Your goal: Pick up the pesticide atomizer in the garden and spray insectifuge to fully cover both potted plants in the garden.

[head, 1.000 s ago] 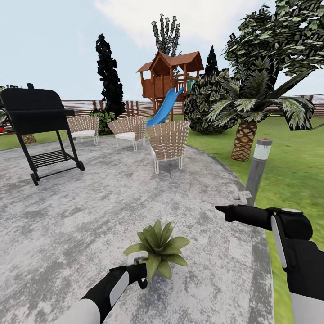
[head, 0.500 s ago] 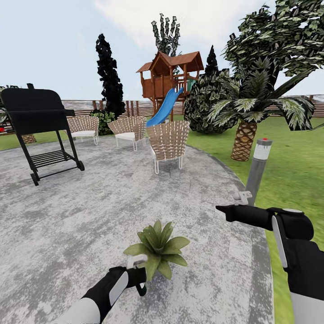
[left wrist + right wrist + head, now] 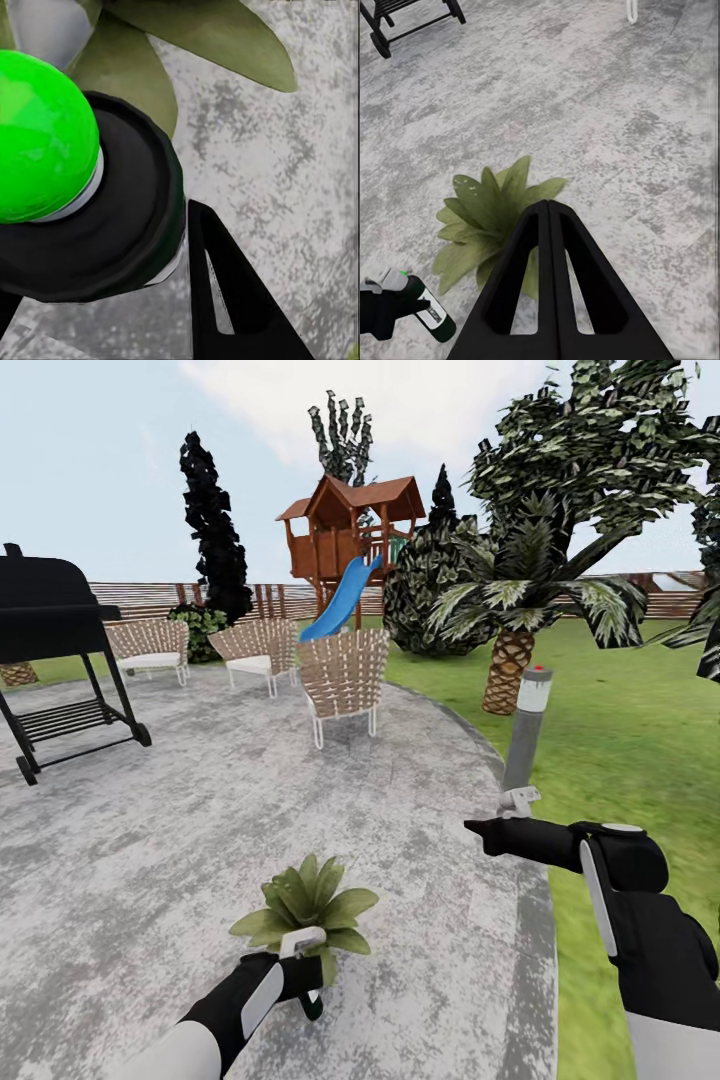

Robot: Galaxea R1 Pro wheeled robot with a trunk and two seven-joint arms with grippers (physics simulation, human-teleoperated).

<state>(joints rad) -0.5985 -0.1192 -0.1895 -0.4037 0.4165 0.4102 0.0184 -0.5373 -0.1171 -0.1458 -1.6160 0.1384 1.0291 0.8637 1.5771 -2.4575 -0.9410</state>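
A black wheeled barbecue grill (image 3: 55,650) stands at the far left of the round mottled grey stone patio (image 3: 200,810). The left gripper (image 3: 305,978) is clamped around the slim dark green pesticide atomizer (image 3: 311,1000), just beside the low green-leaved potted plant (image 3: 305,905). The right gripper (image 3: 478,827) hangs above the patio with its fingers pressed together, empty.

left gripper (image 3: 300,977): low, reached forward, clamped on bottle (image 3: 312,1000) | right gripper (image 3: 478,828): raised, pointed leftward, fingers pressed together
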